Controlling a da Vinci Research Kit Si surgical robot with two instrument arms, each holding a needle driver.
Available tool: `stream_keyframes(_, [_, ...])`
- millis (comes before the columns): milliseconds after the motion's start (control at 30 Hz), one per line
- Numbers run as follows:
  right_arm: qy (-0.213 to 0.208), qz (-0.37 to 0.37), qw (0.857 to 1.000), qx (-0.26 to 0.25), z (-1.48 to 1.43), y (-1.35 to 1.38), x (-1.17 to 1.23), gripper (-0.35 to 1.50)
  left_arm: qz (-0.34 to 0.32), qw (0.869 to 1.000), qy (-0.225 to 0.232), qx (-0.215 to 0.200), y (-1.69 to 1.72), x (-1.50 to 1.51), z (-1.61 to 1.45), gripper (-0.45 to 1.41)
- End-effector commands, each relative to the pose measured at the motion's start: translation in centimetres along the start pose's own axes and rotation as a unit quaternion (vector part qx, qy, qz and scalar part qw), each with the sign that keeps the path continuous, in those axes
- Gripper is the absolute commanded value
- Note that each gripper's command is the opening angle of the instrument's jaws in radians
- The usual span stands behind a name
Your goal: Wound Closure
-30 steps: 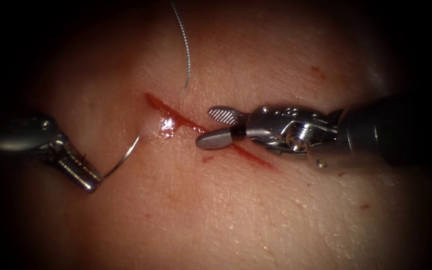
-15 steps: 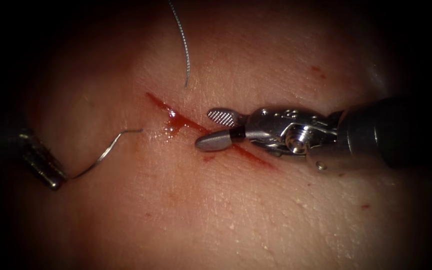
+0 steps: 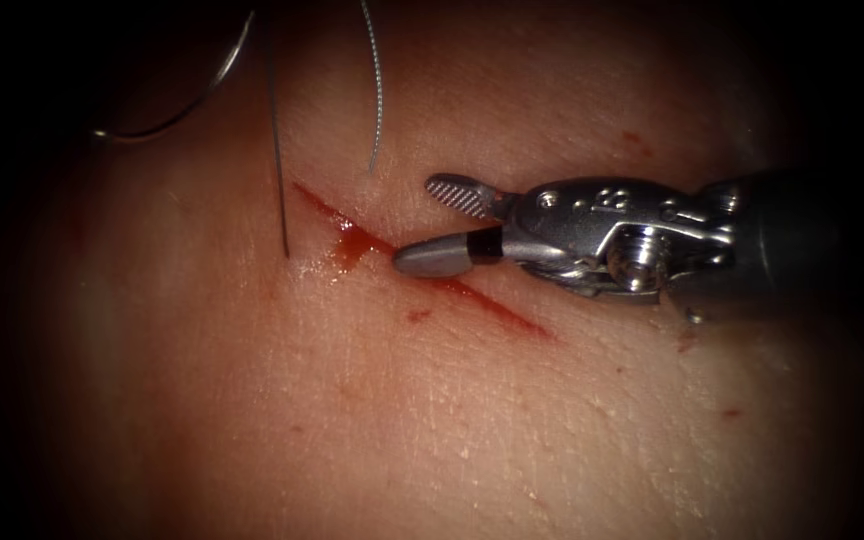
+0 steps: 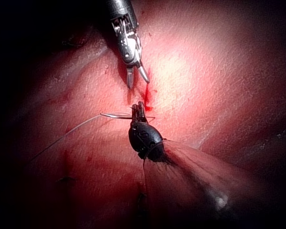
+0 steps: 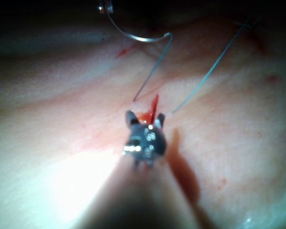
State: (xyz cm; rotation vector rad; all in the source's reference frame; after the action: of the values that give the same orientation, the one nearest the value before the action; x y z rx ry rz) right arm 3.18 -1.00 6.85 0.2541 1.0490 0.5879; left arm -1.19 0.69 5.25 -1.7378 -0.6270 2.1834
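The curved needle (image 3: 182,113) hangs free above the tissue (image 3: 452,420), left of the cut (image 3: 492,305). My left tool (image 4: 139,110) is shut on the needle (image 4: 117,115) near the end away from the thread. Thread (image 3: 277,150) runs from the needle's tail down into the tissue just left of the cut. A second strand (image 3: 377,90) rises from the right side. My right tool (image 3: 414,222) hovers over the cut with its jaws open, holding nothing. The right wrist view shows those jaws (image 5: 145,116) below the needle (image 5: 133,36).
Red fluid (image 3: 352,243) pools at the cut's upper end, between the two thread points. Small red specks (image 3: 417,316) dot the tissue beside the cut. The left wrist view shows the right tool (image 4: 137,83) just beyond the left jaws.
The left tool drew the needle out of the tissue left of the cut and carried it up and left, pulling thread through. The right tool rose slightly, jaws still open.
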Motion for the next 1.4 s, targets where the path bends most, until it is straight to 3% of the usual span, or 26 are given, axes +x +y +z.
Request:
stream_keyframes(33, [-0.004,-0.01,1.0,0.009,0.09,-0.21,0.06,0.96,0.004,1.0,0.003,0.01,-0.04,0.0,0.03,-0.45])
stream_keyframes(133, [-0.003,-0.018,1.0,0.014,0.18,-0.41,0.11,0.78,0.014,0.999,0.012,0.03,-0.08,0.1,-0.05,-0.45])
stream_keyframes(367, [0.001,-0.033,0.999,-0.003,0.5,-0.42,0.11,0.76,0.029,0.998,0.024,0.047,0.01,0.25,-0.21,-0.45])
stream_keyframes(733, [-0.015,-0.058,0.997,-0.039,1.09,-0.21,-0.45,0.62,0.033,0.998,0.029,0.048,0.18,0.16,-0.19,-0.45])
stream_keyframes(933, [-0.017,-0.067,0.997,-0.034,1.23,-0.22,-0.64,0.41,0.034,0.998,0.03,0.049,0.22,0.13,-0.18,-0.45])
stream_keyframes(1400, [-0.017,-0.064,0.997,-0.031,1.48,-0.32,-0.55,0.29,0.039,0.998,0.03,0.046,0.33,0.04,-0.14,-0.45])
